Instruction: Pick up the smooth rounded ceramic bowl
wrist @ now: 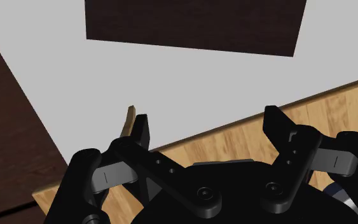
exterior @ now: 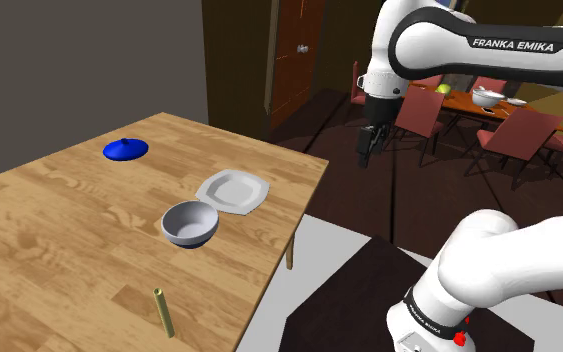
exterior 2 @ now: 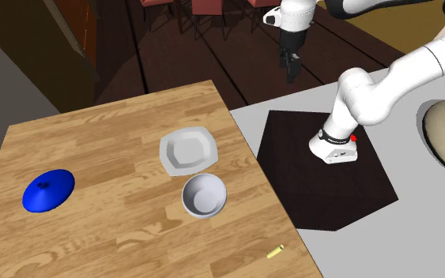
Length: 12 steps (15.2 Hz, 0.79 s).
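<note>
A grey rounded bowl (exterior: 191,223) (exterior 2: 204,195) stands upright on the wooden table (exterior: 49,230) (exterior 2: 110,229), near the edge facing the stand. Right beside it lies a white squarish dish (exterior: 233,191) (exterior 2: 187,150). My black gripper (exterior: 369,145) (exterior 2: 292,67) hangs high in the air beyond the table's edge, over the floor, well away from the bowl. In the wrist view the gripper (wrist: 209,127) is open with nothing between its fingers (wrist: 142,130), and below it are the table's edge (wrist: 336,108) and grey floor.
A blue domed lid (exterior: 126,149) (exterior 2: 48,190) rests at the table's far side. A small yellowish cylinder (exterior: 163,311) (exterior 2: 275,253) lies near a table corner. The dark stand (exterior 2: 323,166) sits next to the table. Red chairs and a dining table (exterior: 489,110) stand behind.
</note>
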{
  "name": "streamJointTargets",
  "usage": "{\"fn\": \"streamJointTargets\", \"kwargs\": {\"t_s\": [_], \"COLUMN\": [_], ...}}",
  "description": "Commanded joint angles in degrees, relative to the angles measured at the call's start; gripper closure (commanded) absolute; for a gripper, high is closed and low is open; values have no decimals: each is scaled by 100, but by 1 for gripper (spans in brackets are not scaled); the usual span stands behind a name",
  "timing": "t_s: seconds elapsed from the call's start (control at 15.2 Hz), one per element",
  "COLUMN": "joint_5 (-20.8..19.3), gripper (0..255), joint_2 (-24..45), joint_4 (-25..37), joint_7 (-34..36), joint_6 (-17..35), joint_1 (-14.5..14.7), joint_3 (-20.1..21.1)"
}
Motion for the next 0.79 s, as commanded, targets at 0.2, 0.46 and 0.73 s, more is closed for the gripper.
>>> {"fn": "streamJointTargets", "kwargs": {"t_s": [0.2,0.46,0.73], "joint_5": [217,453,613], "gripper": [0,0,0], "joint_2": [414,1039,1728], "joint_4": [49,215,497], "joint_7": [294,664,1022], "joint_6": [380,869,1317], "joint_1": [119,260,380], "joint_3": [244,558,854]}}
